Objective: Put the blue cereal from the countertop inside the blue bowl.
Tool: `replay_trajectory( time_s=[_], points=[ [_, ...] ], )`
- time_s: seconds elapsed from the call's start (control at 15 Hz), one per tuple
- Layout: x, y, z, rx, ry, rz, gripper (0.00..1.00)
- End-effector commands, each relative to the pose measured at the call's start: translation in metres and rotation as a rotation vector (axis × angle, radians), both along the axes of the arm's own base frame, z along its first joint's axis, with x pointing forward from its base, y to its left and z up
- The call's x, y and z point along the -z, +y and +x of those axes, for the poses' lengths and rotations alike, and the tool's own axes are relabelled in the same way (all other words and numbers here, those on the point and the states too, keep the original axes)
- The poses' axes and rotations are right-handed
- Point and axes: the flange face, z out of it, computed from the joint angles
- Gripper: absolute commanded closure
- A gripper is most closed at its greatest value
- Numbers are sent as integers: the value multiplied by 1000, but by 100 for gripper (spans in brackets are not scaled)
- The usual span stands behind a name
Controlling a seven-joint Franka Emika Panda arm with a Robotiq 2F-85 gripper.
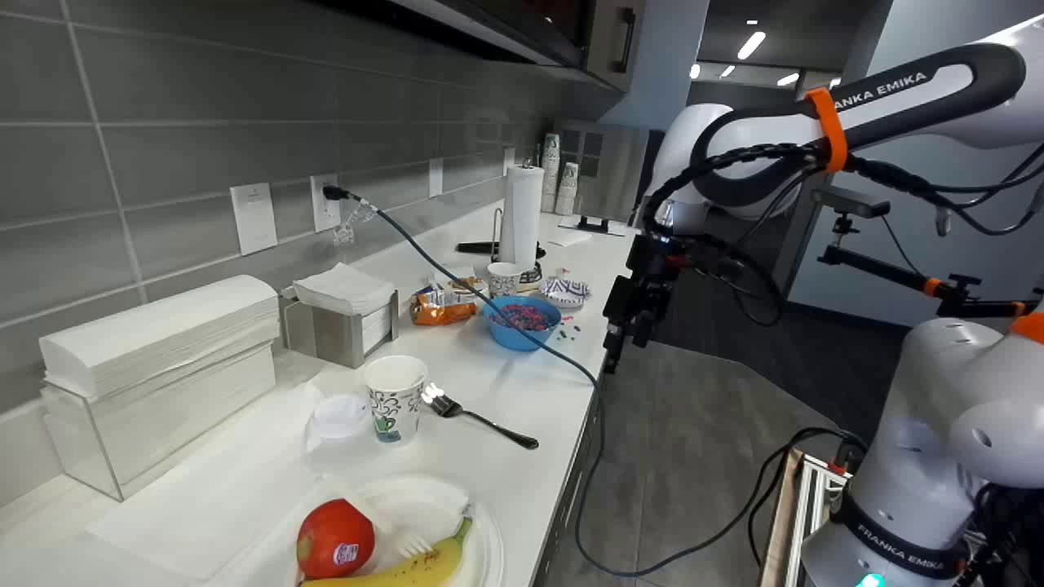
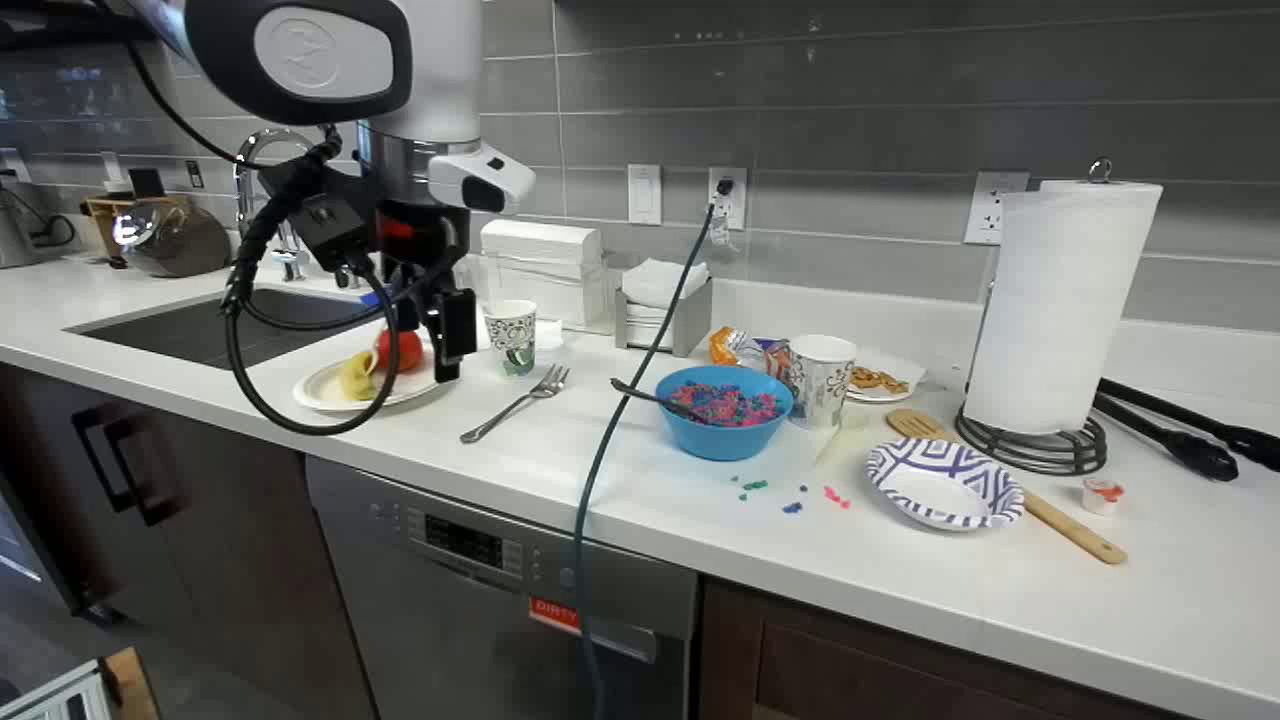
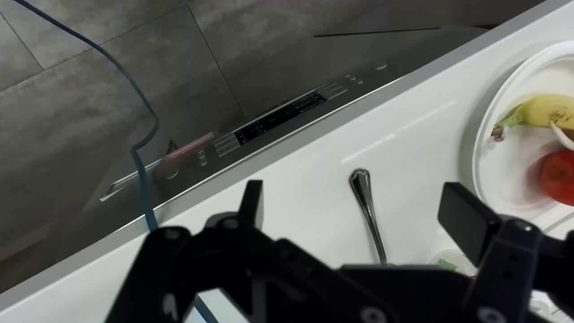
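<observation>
The blue bowl stands upright on the white countertop, filled with pink and blue cereal, with a spoon resting in it. The bowl also shows in an exterior view. A small blue cereal piece lies on the countertop in front of the bowl, near green pieces and pink pieces. My gripper is open and empty above the counter's front edge, over the fork handle, well away from the bowl. It shows in both exterior views. Bowl and cereal are out of the wrist view.
A fork, a paper cup and a fruit plate are near the gripper. A cord hangs across the counter beside the bowl. A patterned paper bowl, another cup and a paper towel roll stand beyond the bowl.
</observation>
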Motion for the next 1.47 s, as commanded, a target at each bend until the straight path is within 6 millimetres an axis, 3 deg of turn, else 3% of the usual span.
replay_trajectory(
  time_s=[0.0, 0.8, 1.4],
  points=[
    [-1, 0, 0, 0, 1, 0, 0],
    [-1, 0, 0, 0, 1, 0, 0],
    [-1, -76, 63, 166, -107, -82, 0]
  ],
)
